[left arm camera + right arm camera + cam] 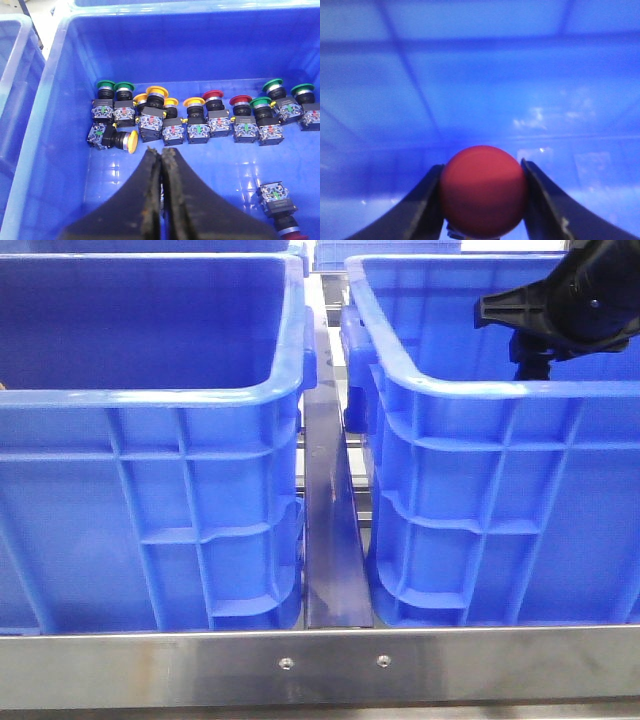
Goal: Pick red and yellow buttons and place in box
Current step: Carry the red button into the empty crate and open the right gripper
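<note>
At the bench's near edge two blue crates stand side by side with a narrow gap between them; the right gripper (482, 200) hangs inside the box (470, 390) at the right, its jaws pinching a red button (483, 191) across the domed cap. That cap looks smooth, hard and rounded, so I judge it slippery; the squarer contact block below it would probably give flatter, surer faces. The piece looks light and stiff, unlikely to deform. In the left crate (60, 100), the left gripper (162, 165) hovers with its fingers pressed together, holding nothing. Just beyond it lies a yellow button (131, 142) tipped on its side, then a row of green, yellow and red buttons standing close together, several touching, which leaves little room for the fingers.
</note>
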